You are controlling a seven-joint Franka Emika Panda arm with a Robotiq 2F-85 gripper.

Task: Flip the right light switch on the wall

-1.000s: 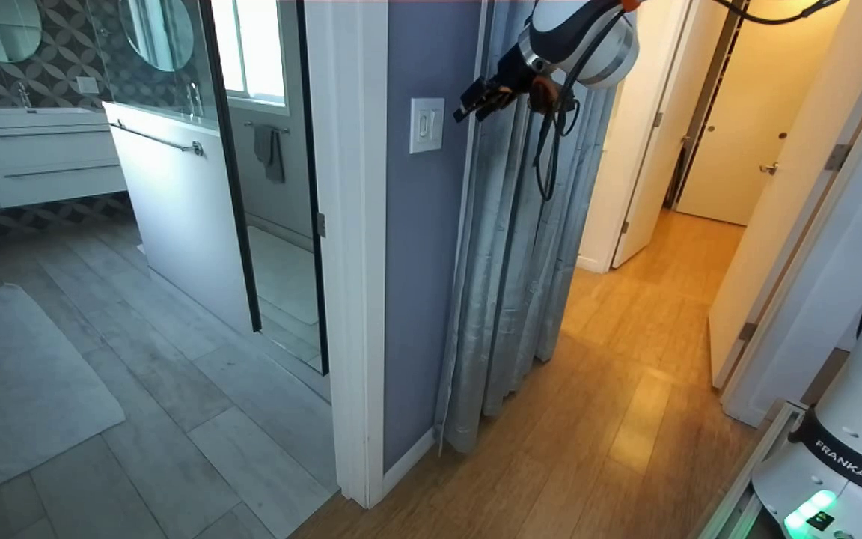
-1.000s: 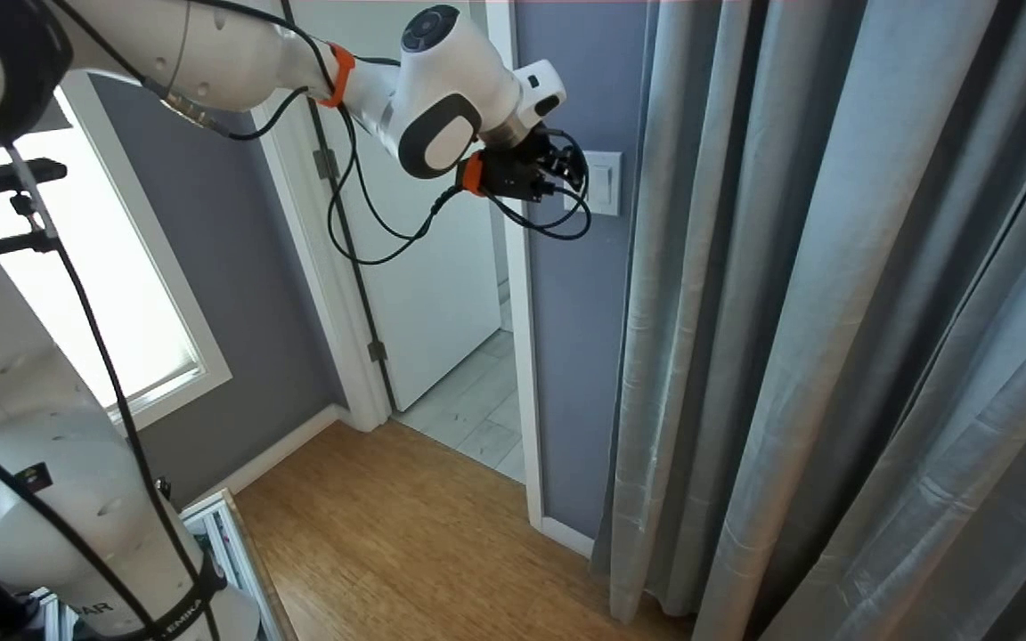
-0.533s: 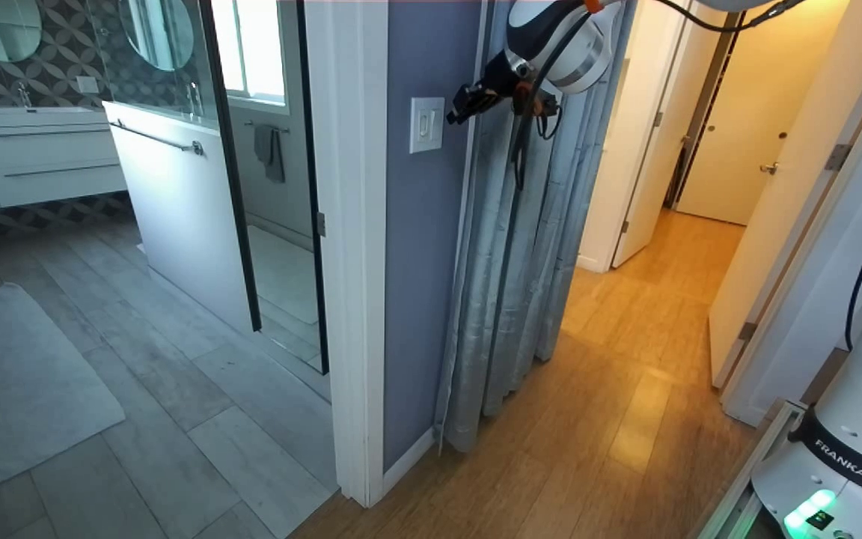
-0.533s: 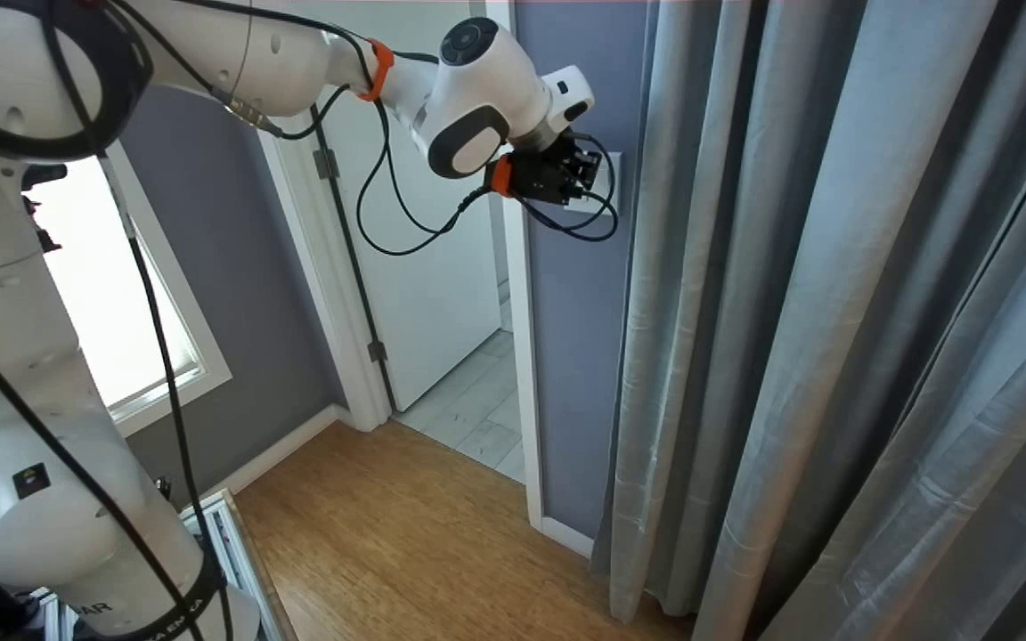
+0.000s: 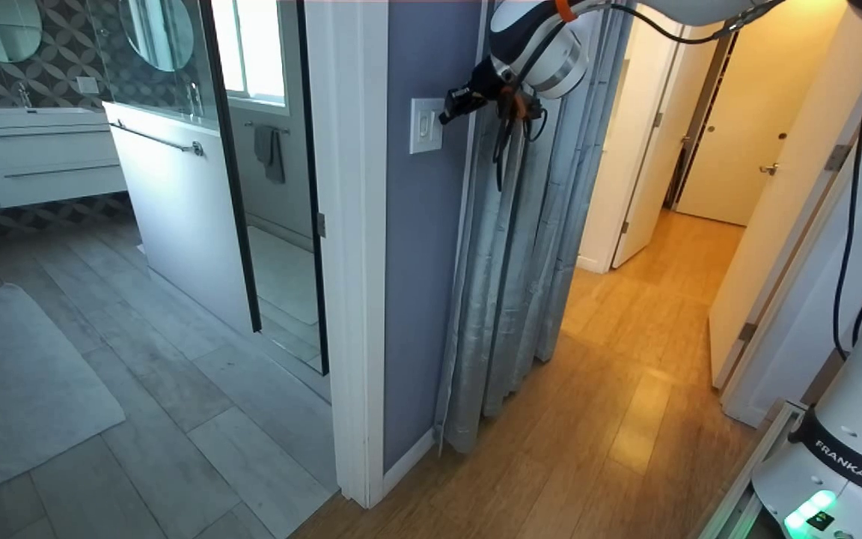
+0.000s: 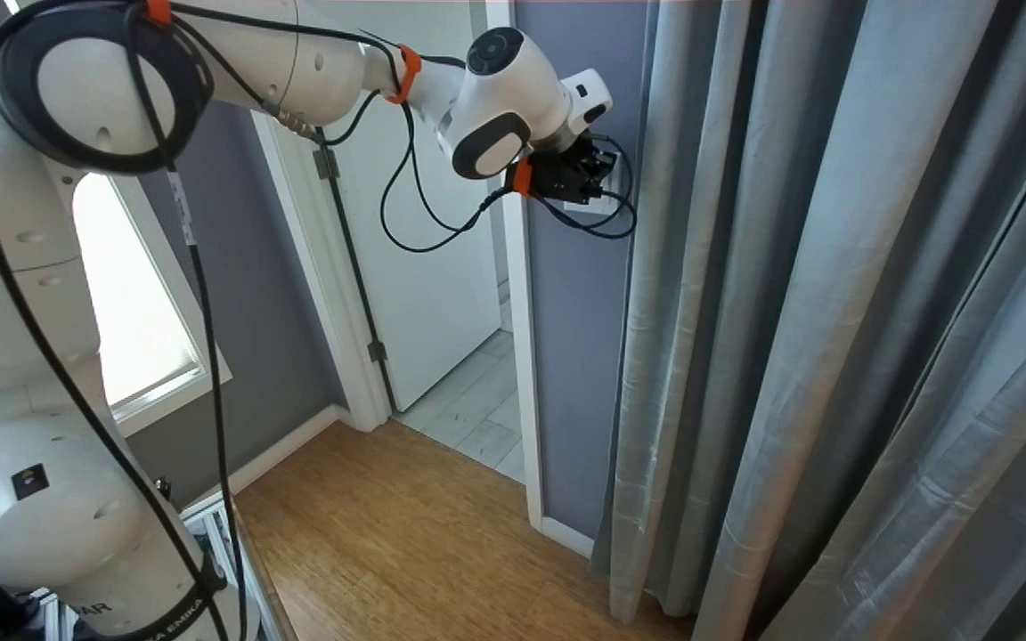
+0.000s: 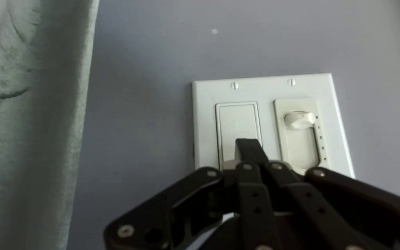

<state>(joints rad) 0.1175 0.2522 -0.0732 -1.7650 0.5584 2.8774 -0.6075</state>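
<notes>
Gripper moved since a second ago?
Yes: in an exterior view the gripper has moved left in the picture toward the switch plate, now overlapping its right edge there.

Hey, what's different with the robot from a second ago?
The arm reached farther toward the wall. In an exterior view, the gripper slid left, closer to the white switch plate. It grabbed nothing and let nothing go. The plate, wall and curtain stayed put.

Wooden floor (image 5: 573,442) beside grey plank tiles (image 5: 169,374), on them a pale mat (image 5: 19,389), apparently cloth.
</notes>
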